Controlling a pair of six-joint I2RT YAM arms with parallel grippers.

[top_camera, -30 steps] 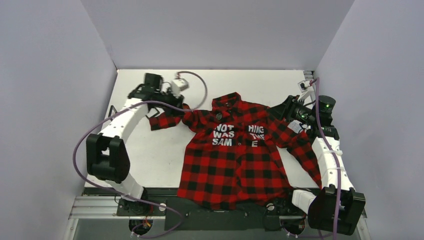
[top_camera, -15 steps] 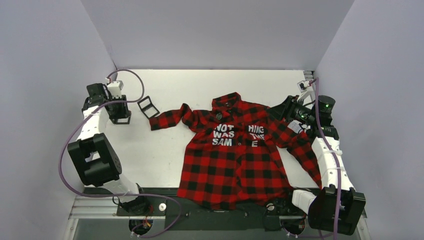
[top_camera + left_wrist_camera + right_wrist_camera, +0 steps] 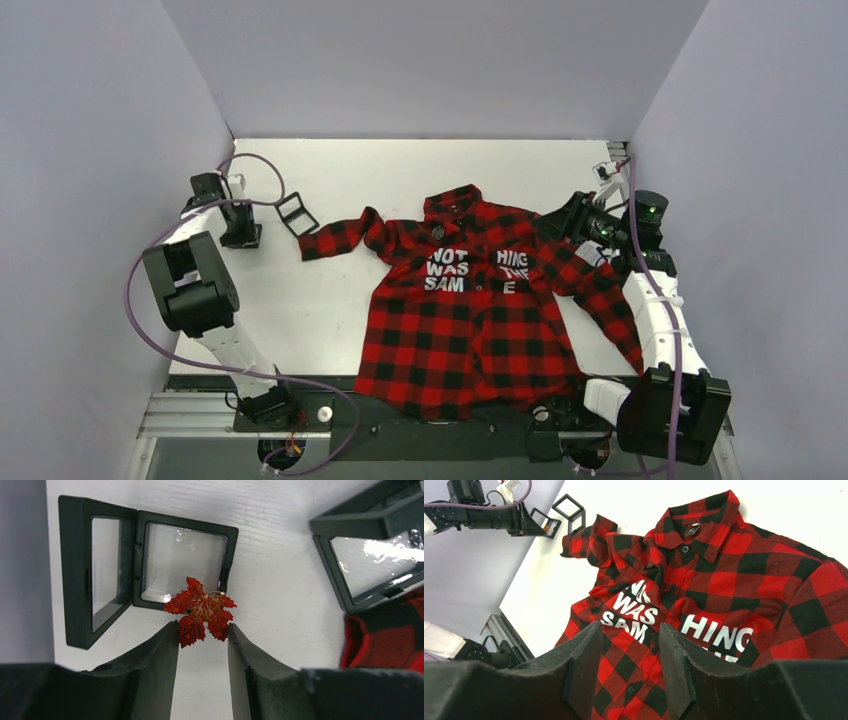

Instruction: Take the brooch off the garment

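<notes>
The garment [image 3: 470,320], a red-and-black buffalo-check shirt of soft woven cloth, lies front up on the white table [image 3: 300,320] with its hem at the near edge. White block letters [image 3: 447,268] across its chest read "NOT WAS SAM" on one side of the placket and "HING THE E" on the other. The small collar label is too small to read.

The right gripper [image 3: 630,630] hangs over the shirt's left shoulder where it was a second ago, its fingers spread with nothing between them.

The left gripper [image 3: 202,630] was at the shirt's right sleeve a second ago. It has swung to the far left of the table and is clamped on the brooch [image 3: 201,611], a glittery red-orange maple leaf with jagged lobes. It holds the brooch over an open black-framed display case [image 3: 75,575] with clear panes. A second case [image 3: 350,522] lies beside the sleeve cuff.
</notes>
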